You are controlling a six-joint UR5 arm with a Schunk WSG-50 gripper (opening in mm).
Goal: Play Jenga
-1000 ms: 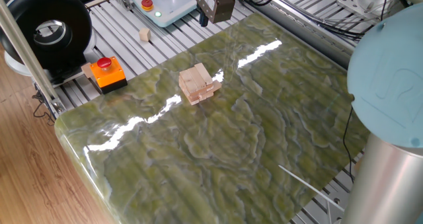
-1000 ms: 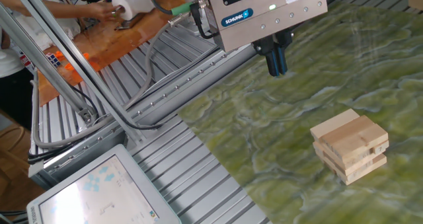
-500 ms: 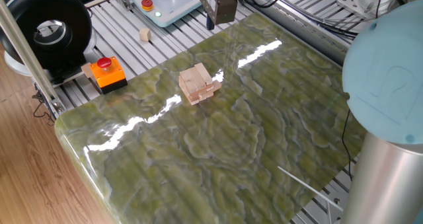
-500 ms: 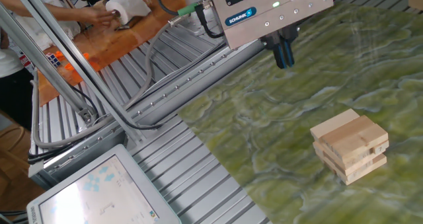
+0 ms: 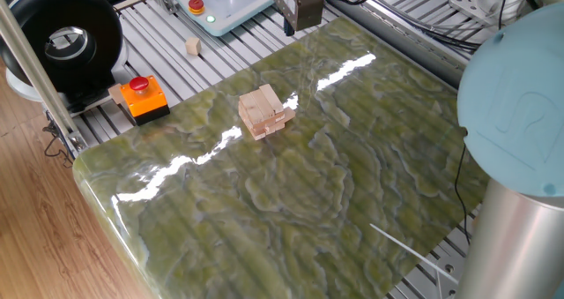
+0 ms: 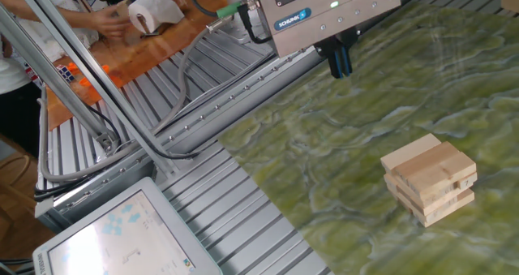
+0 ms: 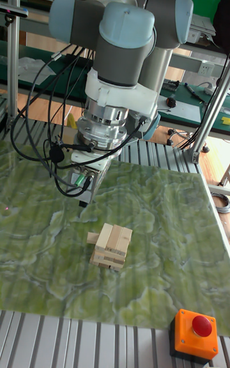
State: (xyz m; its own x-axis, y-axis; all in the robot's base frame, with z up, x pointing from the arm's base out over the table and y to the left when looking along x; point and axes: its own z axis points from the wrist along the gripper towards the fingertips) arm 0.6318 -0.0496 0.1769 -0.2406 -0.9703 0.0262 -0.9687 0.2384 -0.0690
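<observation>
The Jenga stack (image 5: 264, 112) is a low pile of pale wooden bars in crosswise layers on the green marbled table top (image 5: 291, 211). It also shows in the other fixed view (image 6: 430, 178) and in the tall view (image 7: 110, 246), where one bar juts out of a side. My gripper (image 6: 340, 66) hangs over the table's edge, well away from the Jenga stack and above the surface. Its two dark fingers (image 6: 345, 60) are pressed together with nothing between them. In one fixed view, the gripper (image 5: 291, 30) is behind the stack near the metal rails.
An orange box with a red stop button (image 5: 141, 96) sits at a table corner, with a small wooden cube (image 5: 192, 46) on the rails beyond it. A touch-screen pendant (image 6: 122, 234), hanging cables (image 6: 195, 105) and a person's hands with a paper roll (image 6: 154, 7) lie outside the table top.
The gripper has drifted a little farther from the stack, moving toward the rail-side edge. The stack has not moved.
</observation>
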